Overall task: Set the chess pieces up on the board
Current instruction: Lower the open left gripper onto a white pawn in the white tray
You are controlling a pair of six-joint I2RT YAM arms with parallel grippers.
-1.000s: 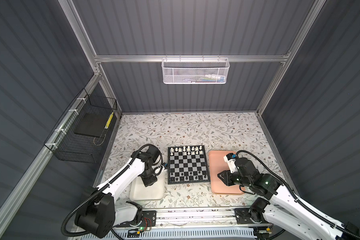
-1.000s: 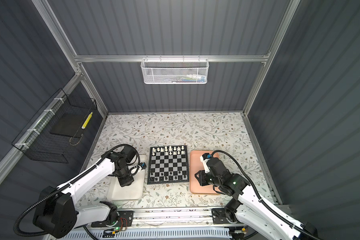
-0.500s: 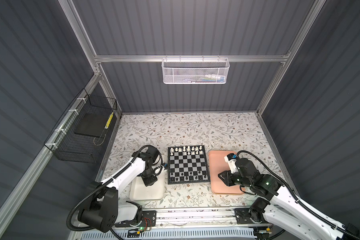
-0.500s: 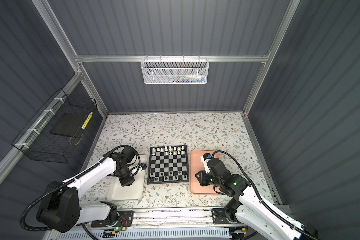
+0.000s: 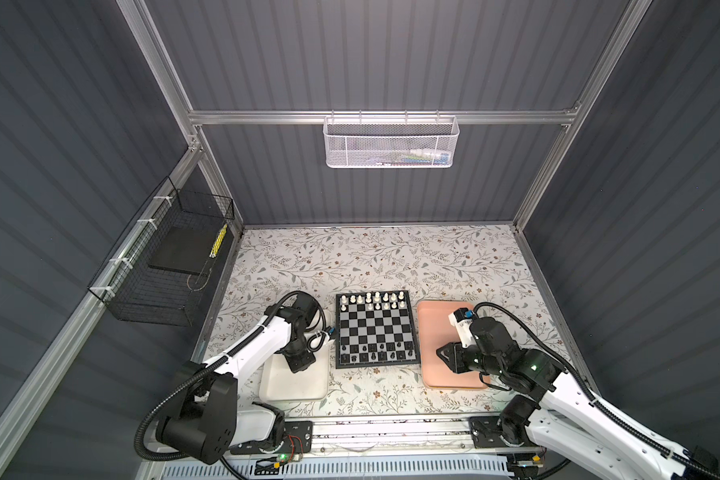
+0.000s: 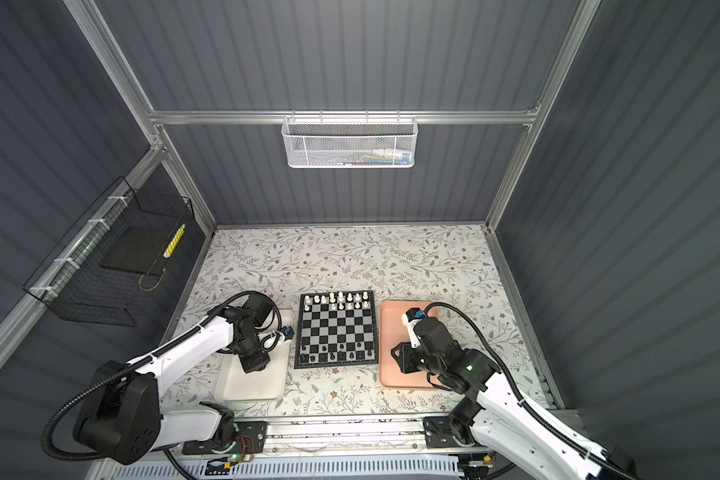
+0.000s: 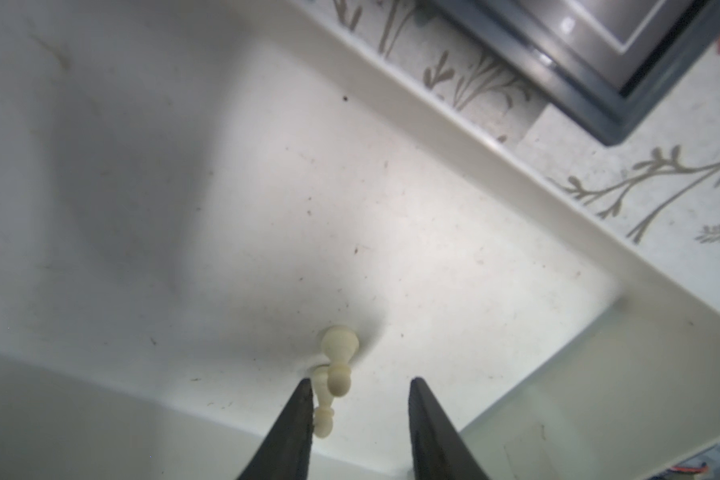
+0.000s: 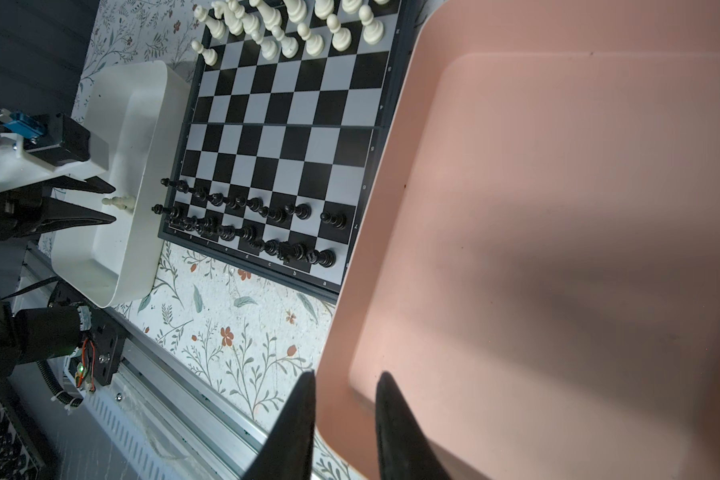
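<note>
Desk with a floral pattern [image 5: 371, 257], seen from above between dark ribbed walls. At far left, a black wire basket [image 5: 163, 266] is hung on the wall. Next, a white tray [image 5: 296, 384] is set on the desk just left of the board [image 5: 375, 328]. The left hand [image 7: 360, 384] is positioned low inside this tray with its two fingers apart. Two cream pawns [image 7: 338, 349] are seen standing on the tray floor at the fingertips; one lies against one finger [image 7: 294, 415], and the opposite finger is clear of both. In the middle, the board is laid flat. Cream pieces [image 5: 373, 300] are lined up along its far edge, with a second row only partly filled. Black pieces [image 5: 375, 351] are ranged in two rows along its near edge. To the right, a pink tray [image 5: 433, 328] is placed just beside the board. The right hand [image 8: 346, 376] is held over the tray's near left corner, fingers slightly apart, with the rim seen between them; contact with the rim cannot be told.
</note>
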